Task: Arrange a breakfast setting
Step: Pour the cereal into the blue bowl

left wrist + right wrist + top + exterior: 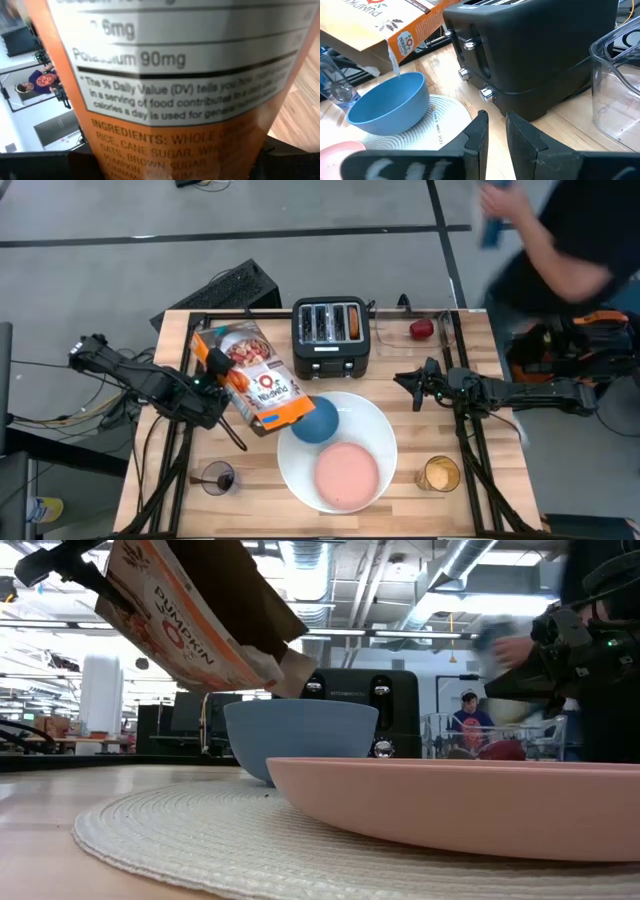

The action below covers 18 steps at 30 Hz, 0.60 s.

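My left gripper [218,375] is shut on an orange cereal box [255,378], tilted above the table with its open end [394,55] down over the small blue bowl [318,421]. The bowl rests on the large round white table mat [385,428], beside the small pink plate [347,472]. The bowl's inside looks empty in the right wrist view [390,102]. My right gripper [404,386] hovers to the right of the black toaster [332,336], its fingers a little apart, empty. A bagel half [355,320] sits in a toaster slot. Red fruit [421,329] lies behind. A spoon stands in the glass at the near left. My left gripper pinches the box between its two fingers [75,162], across the narrow side panel with the nutrition print [180,75]. It comes slanting down from the table's left side. The box is lifted clear and slants, its open end lowest, over the bowl.
A glass of orange drink [438,474] stands at the near right and a clear stemless glass [217,477] at the near left. A clear plastic container [615,85] stands right of the toaster. A person [560,250] leans over the far right corner.
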{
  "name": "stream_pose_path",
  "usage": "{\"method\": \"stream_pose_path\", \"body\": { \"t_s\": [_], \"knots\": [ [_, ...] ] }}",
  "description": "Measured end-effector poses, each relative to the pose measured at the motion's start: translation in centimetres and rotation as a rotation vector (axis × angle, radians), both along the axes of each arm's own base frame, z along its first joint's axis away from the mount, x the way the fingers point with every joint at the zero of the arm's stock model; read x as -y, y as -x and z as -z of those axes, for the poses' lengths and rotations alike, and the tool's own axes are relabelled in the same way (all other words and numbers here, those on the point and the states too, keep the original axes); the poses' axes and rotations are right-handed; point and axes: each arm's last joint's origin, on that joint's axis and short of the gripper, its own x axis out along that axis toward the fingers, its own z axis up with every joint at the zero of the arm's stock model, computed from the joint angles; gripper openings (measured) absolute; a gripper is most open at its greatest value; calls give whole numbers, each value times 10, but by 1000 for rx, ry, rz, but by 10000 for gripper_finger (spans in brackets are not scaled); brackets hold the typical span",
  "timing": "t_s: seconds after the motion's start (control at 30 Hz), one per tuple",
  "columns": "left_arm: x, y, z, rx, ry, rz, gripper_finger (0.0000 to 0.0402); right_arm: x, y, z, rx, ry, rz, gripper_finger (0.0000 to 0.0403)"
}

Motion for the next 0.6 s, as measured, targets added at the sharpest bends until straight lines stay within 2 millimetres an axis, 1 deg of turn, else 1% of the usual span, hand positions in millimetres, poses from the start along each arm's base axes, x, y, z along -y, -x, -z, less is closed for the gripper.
{"method": "stream_pose_path", "body": {
  "t_s": [0.2,0.33,0.47,0.6],
  "knots": [
    [6,-12,-8,-26,-13,-5,215,0,0,0,0,0,0,91],
    [9,-19,-5,-82,-36,-7,215,0,0,0,0,0,0,91],
    [12,-26,-5,-92,-40,-19,215,0,0,0,0,0,0,91],
    [15,-33,-12,-87,-32,-25,215,0,0,0,0,0,0,91]
  ]
}}
